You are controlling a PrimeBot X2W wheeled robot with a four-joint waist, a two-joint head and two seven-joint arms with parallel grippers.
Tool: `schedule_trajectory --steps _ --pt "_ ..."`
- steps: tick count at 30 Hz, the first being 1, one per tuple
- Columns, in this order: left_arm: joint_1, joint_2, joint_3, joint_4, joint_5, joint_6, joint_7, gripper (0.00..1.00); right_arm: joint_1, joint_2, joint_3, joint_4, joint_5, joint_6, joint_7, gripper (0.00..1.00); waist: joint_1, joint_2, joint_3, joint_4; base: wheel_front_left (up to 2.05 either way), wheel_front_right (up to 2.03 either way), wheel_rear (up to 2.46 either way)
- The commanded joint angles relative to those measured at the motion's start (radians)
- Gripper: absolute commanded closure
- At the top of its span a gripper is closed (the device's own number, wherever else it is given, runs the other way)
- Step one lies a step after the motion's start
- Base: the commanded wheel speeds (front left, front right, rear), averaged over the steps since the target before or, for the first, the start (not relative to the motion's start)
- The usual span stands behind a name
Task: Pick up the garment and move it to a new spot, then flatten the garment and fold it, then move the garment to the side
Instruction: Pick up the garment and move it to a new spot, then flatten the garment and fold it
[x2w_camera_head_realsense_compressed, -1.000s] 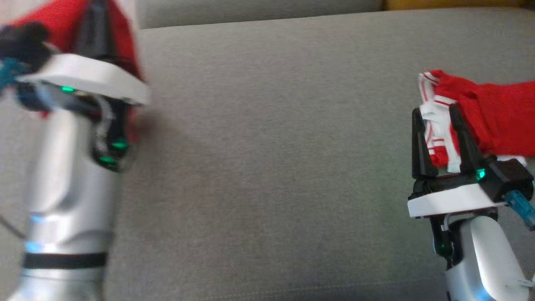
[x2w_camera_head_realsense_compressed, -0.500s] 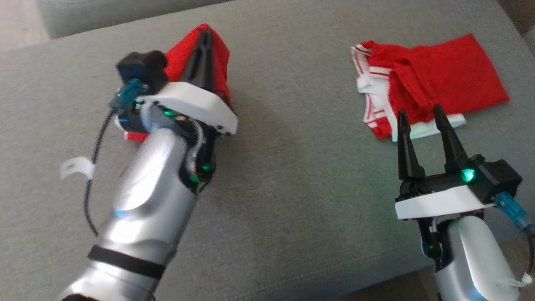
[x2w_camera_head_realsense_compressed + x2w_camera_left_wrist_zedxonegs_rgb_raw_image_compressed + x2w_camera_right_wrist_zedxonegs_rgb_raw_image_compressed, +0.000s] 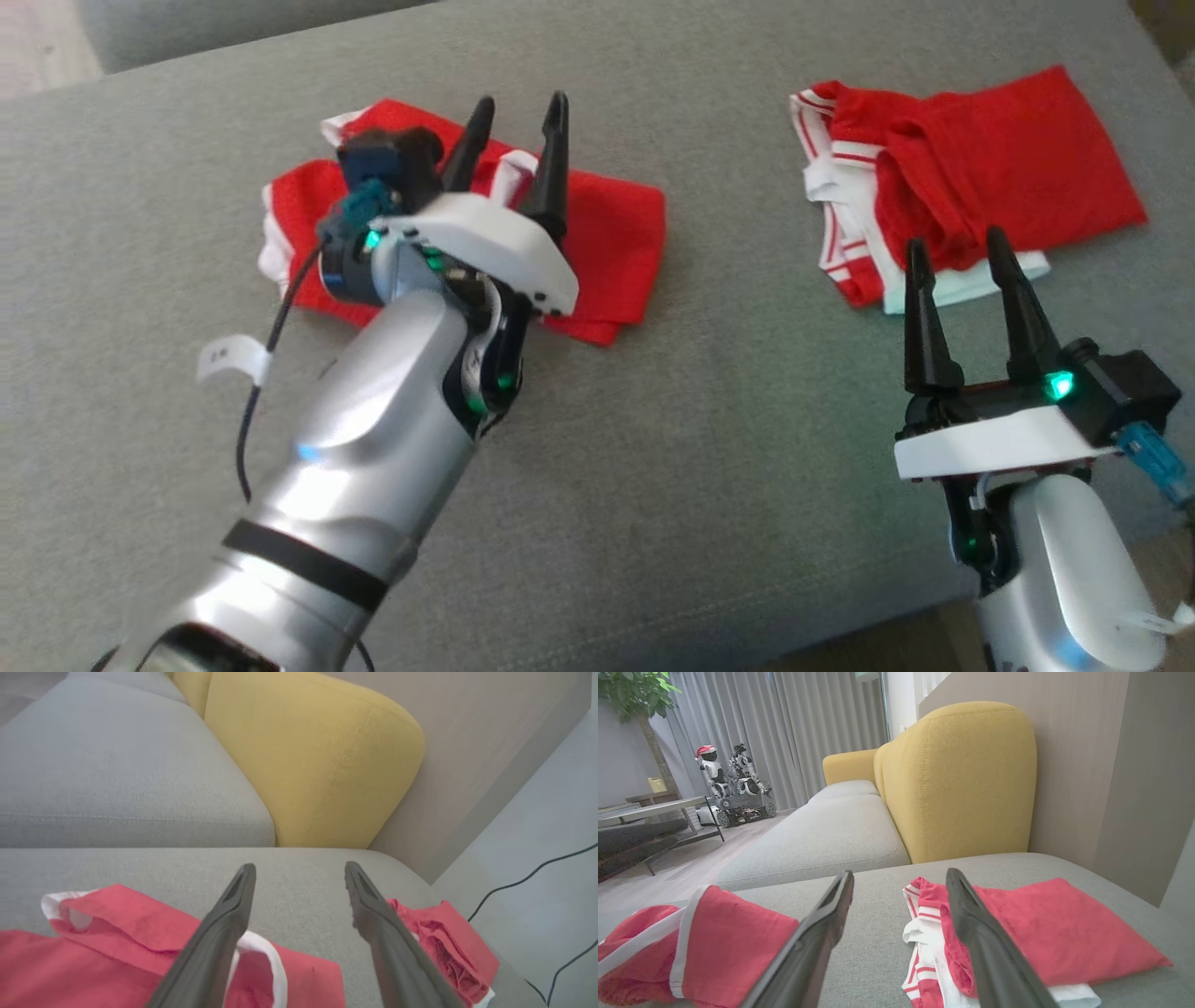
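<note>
We find the garment (image 3: 616,224) lying upper left on the grey cushion (image 3: 728,420), left gripper (image 3: 521,99) over it with jaws spread and empty, right gripper (image 3: 956,239) likewise spread near a second garment (image 3: 1008,159) upper right, bare cushion between, yellow backrest (image 3: 962,779) beyond.

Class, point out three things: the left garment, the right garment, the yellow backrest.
left garment (image 3: 616,233): head view, red right end.
right garment (image 3: 1027,159): head view, red upper panel.
yellow backrest (image 3: 317,760): left wrist view, front face.
</note>
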Motion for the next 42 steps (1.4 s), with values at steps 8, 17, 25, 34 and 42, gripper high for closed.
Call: schedule_trajectory --steps 8,17,25,34,42 --pt "0.009 0.081 0.167 -0.117 0.114 -0.008 -0.012 0.0 0.001 -0.002 -0.012 -0.03 -0.032 0.002 -0.013 0.0 0.0 -0.0001 -0.053 0.109 0.0 0.0 0.0" --pt "0.317 0.202 0.31 -0.269 0.217 -0.039 -0.012 0.0 0.058 -0.002 -0.017 -0.023 -0.06 0.002 -0.002 0.0 0.0 -0.0001 -0.127 0.224 0.0 0.0 0.0" --pt "0.573 0.143 0.452 -0.355 0.264 -0.062 -0.012 0.0 0.088 -0.002 0.005 -0.019 -0.061 0.002 0.025 0.0 0.0 -0.0001 -0.149 0.302 0.0 0.0 0.0" --pt "0.568 0.076 0.495 -0.351 0.32 -0.113 -0.012 0.0 0.008 -0.002 0.085 0.011 -0.046 0.002 0.098 0.0 0.0 -0.0001 -0.122 0.344 0.0 0.0 0.0" --pt "0.552 0.035 0.513 -0.315 0.352 -0.159 -0.012 0.0 -0.155 -0.002 0.12 0.183 -0.019 0.002 0.175 0.0 0.0 -0.0001 -0.091 0.393 0.0 0.0 0.0"
